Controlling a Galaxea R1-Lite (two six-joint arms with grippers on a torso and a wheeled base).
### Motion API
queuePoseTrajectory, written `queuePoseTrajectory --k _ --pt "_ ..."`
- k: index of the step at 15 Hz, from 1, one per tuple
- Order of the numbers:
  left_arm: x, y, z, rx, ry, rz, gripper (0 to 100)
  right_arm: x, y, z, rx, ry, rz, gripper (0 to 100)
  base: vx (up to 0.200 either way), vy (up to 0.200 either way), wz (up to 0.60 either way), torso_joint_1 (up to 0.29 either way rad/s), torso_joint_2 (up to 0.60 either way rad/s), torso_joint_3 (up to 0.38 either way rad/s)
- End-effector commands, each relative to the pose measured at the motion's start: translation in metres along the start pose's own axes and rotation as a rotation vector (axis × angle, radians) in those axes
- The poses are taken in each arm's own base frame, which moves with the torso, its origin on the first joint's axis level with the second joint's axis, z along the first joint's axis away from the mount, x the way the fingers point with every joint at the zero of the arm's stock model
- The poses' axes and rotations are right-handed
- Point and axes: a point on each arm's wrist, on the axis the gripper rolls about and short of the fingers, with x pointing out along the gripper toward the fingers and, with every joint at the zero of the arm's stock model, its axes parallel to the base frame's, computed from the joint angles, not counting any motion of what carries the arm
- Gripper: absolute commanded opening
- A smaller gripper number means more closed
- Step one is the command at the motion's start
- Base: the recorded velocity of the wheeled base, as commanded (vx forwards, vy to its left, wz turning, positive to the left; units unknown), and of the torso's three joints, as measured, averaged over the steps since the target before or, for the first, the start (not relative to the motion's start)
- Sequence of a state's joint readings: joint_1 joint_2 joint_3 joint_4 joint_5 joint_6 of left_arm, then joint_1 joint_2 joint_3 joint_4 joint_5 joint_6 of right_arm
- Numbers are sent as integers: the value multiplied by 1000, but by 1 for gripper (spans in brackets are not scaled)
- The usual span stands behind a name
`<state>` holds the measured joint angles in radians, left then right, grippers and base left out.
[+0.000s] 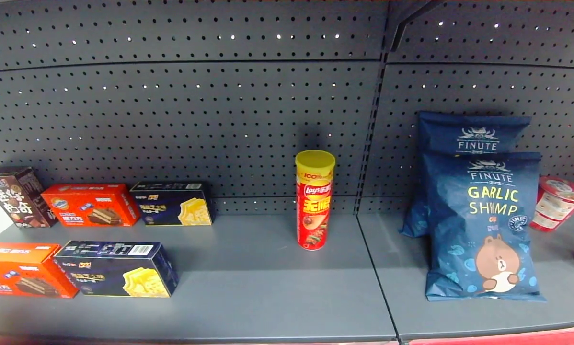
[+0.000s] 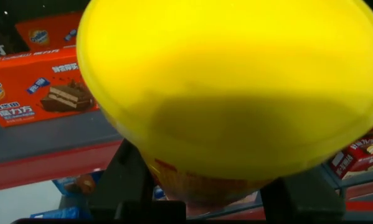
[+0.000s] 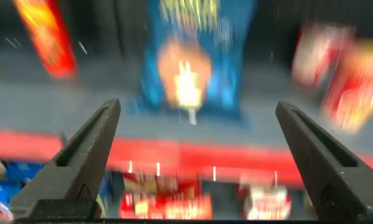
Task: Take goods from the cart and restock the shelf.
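Observation:
A chips can with a yellow lid (image 2: 230, 81) is held very close to the left wrist camera, and my left gripper (image 2: 205, 190) is shut on its red body, with one dark finger (image 2: 121, 180) on each side. Another chips can (image 1: 314, 199) stands upright on the grey shelf (image 1: 268, 287) near the middle. My right gripper (image 3: 197, 106) is open and holds nothing. It is in front of the shelf's red front edge (image 3: 174, 152), facing a blue snack bag (image 3: 189, 62).
Orange, dark blue and brown snack boxes (image 1: 90, 204) line the shelf's left part in two rows. Two blue snack bags (image 1: 481, 225) lean at the right, with red cup noodles (image 1: 557, 203) beside them. Free shelf room lies around the standing can. Lower shelves hold more goods (image 3: 167, 202).

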<state>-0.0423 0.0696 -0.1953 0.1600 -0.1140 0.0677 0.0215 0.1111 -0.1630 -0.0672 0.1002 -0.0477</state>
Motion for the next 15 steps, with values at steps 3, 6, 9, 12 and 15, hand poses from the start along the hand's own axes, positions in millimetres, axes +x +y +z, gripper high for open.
queuePoseTrajectory --k 3,6,9,12,15 --pt "0 0 1 -14 0 5 0 95 0 113 -74 74 361 100 0 0 0 0 0 0" --pt "0 0 0 -18 6 4 0 118 13 103 -11 199 560 100 0 0 0 0 0 0" --pt "0 0 0 -24 6 1 0 156 30 111 15 260 677 100 0 0 0 0 0 0" --pt "-1 0 3 -56 -8 -3 0 206 48 103 -2 298 858 100 0 0 0 0 0 0" --pt "-3 0 7 -77 -25 -10 0 259 68 87 -13 289 938 100 0 0 0 0 0 0"
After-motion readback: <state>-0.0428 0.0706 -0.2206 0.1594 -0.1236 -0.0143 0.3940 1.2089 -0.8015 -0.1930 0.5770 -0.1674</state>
